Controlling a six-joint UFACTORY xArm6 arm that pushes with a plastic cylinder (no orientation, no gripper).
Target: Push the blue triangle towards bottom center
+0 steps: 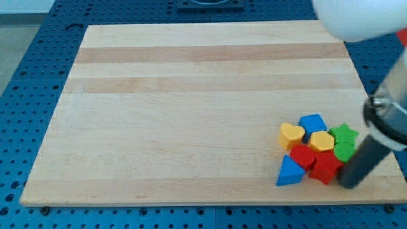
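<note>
Pale wood desk (191, 95) w/ lengthwise grain bands fills most of view. Sits on blue perforated base (25, 57), holes in a regular grid. Light even & bright, no hard shadows.

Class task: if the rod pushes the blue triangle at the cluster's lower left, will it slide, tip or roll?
The blue triangle lies flat on the smooth board, so it probably slides rather than rolls or tips. It looks rigid. Its angled sides may make it turn under an off-centre push. My tip sits right of the red blocks, which may move too.
</note>
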